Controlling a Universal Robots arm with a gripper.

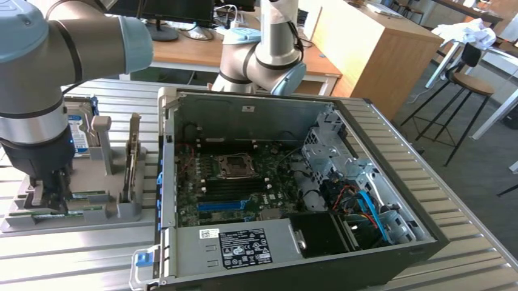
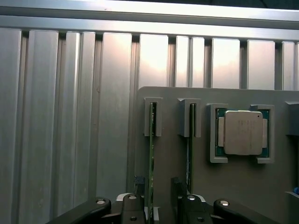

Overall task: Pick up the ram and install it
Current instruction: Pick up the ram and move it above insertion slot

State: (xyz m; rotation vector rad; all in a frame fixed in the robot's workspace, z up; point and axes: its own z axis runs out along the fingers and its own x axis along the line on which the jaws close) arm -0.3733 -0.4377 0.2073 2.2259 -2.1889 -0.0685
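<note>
While hanging low with the gripper over the grey holder, stands with the jaws spread apart, one finger on each side of the ram. Pinches nothing yet and leaves a clear gap to the ram on at least one side. Has the ram standing on its long edge in a narrow slot of the holder, thin and green, right between the two fingers. Has a second ram stick in the neighbouring slot, parallel to the first one and just beside it, outside the jaws. Carries on the same holder also a square silver processor, lying flat in its own pocket, apart from both sticks. Rests with the holder on a ribbed aluminium table. In the exterior view, reaches down with the robot arm to the holder at the exterior view's left, near an expansion card standing on edge. Shows just to the exterior view's right of the holder an open computer case, with the motherboard, the processor socket and a labelled power supply inside.
</note>
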